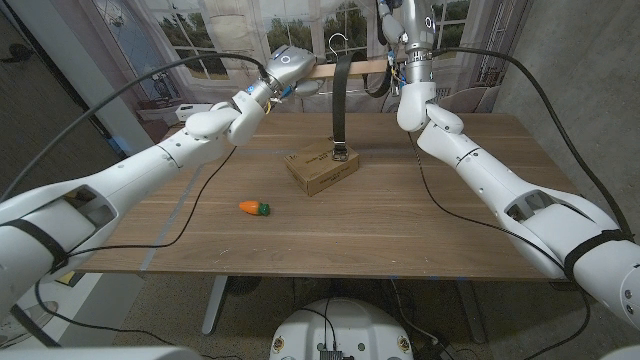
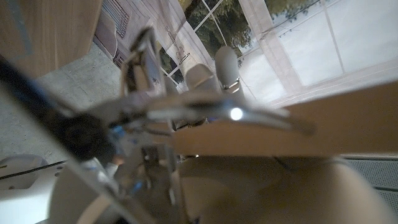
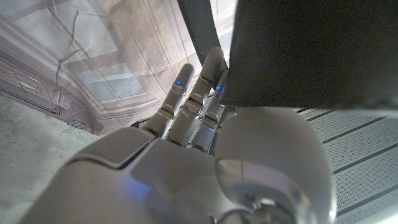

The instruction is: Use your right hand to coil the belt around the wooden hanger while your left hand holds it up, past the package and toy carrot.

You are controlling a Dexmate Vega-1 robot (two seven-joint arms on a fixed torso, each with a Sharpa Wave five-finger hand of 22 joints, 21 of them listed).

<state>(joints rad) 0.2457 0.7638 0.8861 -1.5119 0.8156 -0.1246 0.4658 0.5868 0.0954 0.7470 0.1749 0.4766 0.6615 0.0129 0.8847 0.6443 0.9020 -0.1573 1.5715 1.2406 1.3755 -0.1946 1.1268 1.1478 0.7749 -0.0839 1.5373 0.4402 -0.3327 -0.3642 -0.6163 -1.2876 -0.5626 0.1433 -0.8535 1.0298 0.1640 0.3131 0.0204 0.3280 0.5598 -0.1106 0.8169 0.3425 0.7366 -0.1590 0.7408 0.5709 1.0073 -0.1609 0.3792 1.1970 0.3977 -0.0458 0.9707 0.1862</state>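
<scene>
Clearly my left robot hand [image 1: 285, 68] grips the hanger [image 1: 352, 66] aloft with the belt [image 1: 341, 105] draped down onto the package [image 1: 322, 170], while my right robot hand [image 1: 404, 62], grip unclear, could drag it off.

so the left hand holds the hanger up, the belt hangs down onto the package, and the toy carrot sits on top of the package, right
Not quite. In the head view the toy carrot lies on the bare table, apart from the package. The rest stands: the left hand holds the hanger up and the belt hangs onto the package.
</scene>
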